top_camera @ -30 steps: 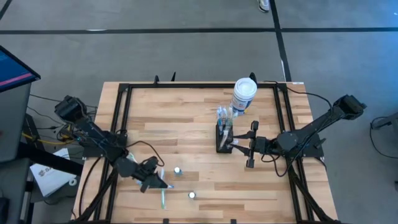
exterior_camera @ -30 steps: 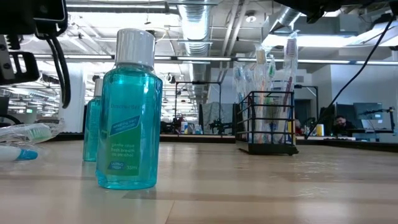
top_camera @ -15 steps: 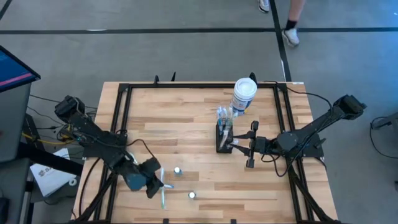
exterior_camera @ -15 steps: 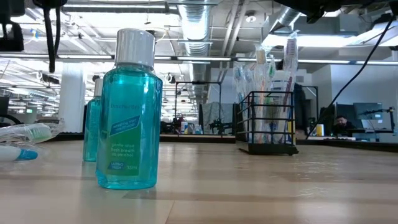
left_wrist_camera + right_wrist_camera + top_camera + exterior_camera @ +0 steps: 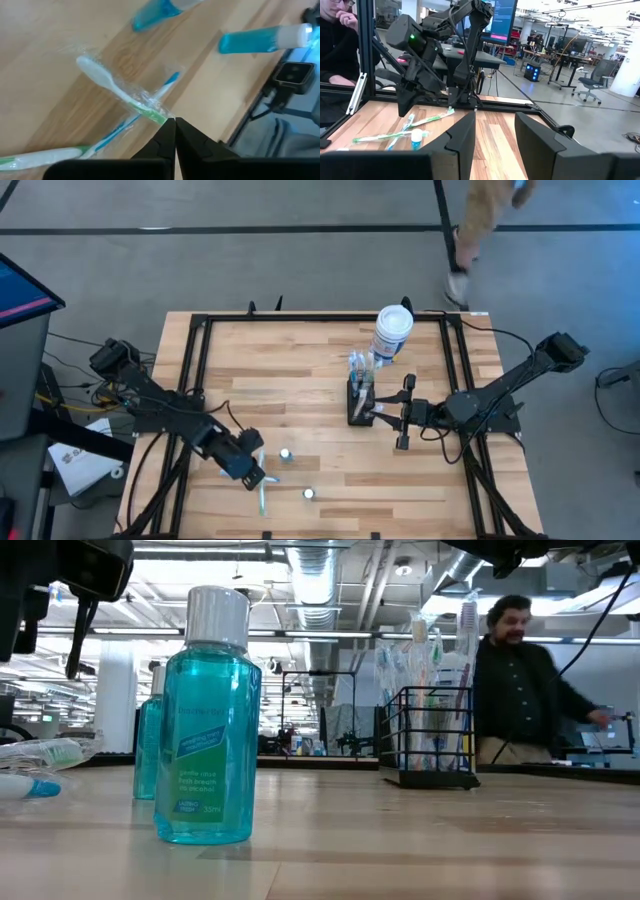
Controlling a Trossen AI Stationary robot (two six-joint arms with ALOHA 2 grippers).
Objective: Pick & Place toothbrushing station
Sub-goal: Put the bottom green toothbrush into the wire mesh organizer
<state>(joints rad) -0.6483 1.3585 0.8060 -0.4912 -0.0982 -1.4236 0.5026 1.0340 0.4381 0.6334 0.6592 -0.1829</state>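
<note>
The left gripper [image 5: 254, 477] has shifted beside the wrapped toothbrushes [image 5: 122, 95], jaws clenched empty; the right gripper [image 5: 378, 413] waits released by the toothbrushing station [image 5: 357, 402].

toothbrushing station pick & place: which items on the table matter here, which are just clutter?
Job:
- toothbrushing station, black caddy with brushes in it
- right gripper, open beside it
- left gripper, shut, over the wrapped toothbrushes

Lying about:
- white canister
- two mouthwash bottles
</note>
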